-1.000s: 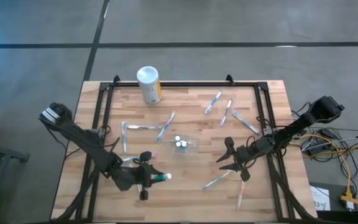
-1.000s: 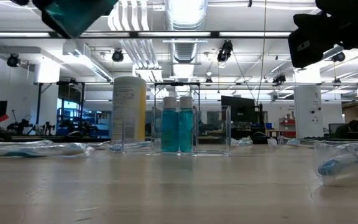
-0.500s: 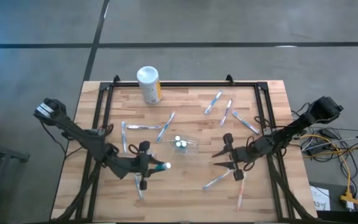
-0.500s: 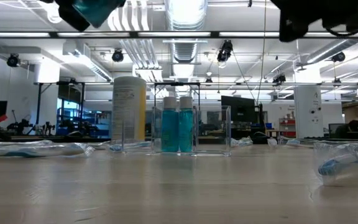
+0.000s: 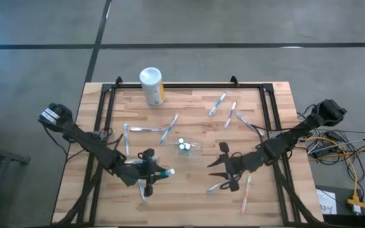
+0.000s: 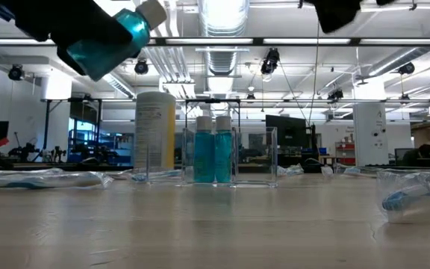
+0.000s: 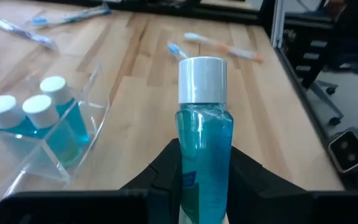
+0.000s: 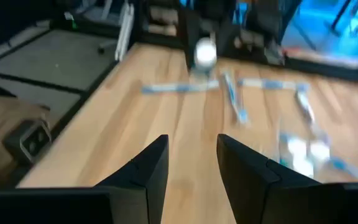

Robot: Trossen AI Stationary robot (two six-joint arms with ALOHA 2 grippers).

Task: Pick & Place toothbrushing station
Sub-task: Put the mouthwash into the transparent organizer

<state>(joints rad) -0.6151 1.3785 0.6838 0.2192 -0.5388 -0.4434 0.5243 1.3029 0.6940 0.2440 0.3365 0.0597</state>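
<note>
My left gripper is shut on a teal tube with a white cap. It holds the tube above the table's near left part, and the low view shows the tube high up. The clear cup stands at the table's middle with three capped teal tubes upright in it. Several toothbrushes lie flat on the wood, such as one left of the cup and one near the front. My right gripper hovers open to the right of the cup, with nothing between its fingers. My left gripper pinches the tube's lower body between its two fingers, one on each side. The fingers come from the table's left, nearly level, and lie along the tube. The tube is lifted clear of the table, tilted, with its cap toward the table's right and slightly up.
A white canister with a yellow label stands at the far edge. More toothbrushes lie at the far right and near right. A black frame rail runs around the tabletop. Bare wood lies between the two grippers.
My right gripper has risen, tipped up a little more toward level, and gone toward the table's left; it stays open. My left gripper has sunk a little with the tube, whose cap now shows in the low view.
</note>
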